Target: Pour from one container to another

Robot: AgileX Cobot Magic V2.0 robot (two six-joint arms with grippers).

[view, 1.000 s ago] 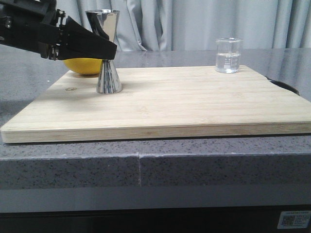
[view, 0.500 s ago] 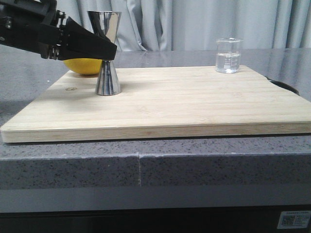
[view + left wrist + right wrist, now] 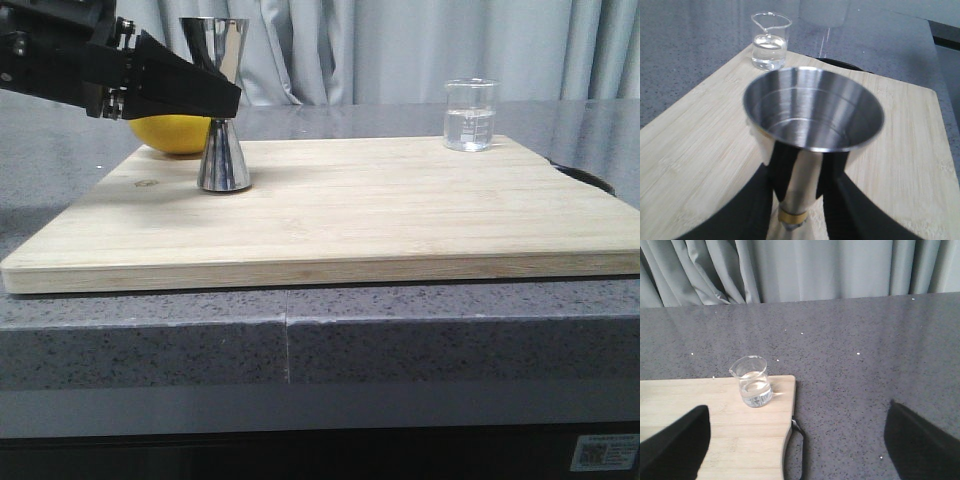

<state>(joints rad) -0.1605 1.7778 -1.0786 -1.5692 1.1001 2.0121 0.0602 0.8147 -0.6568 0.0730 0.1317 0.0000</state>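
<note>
Left gripper (image 3: 222, 103) clamped on the narrow waist of the steel double jigger (image 3: 219, 105), upright on the far left of the bamboo cutting board (image 3: 330, 215), base on the wood. Behind it, a lemon (image 3: 172, 133). Right gripper (image 3: 795, 440) spread wide, nothing between its fingers, above the board's right edge. Glass beaker (image 3: 470, 114) of clear liquid at the far right corner, well apart from the jigger.
</note>
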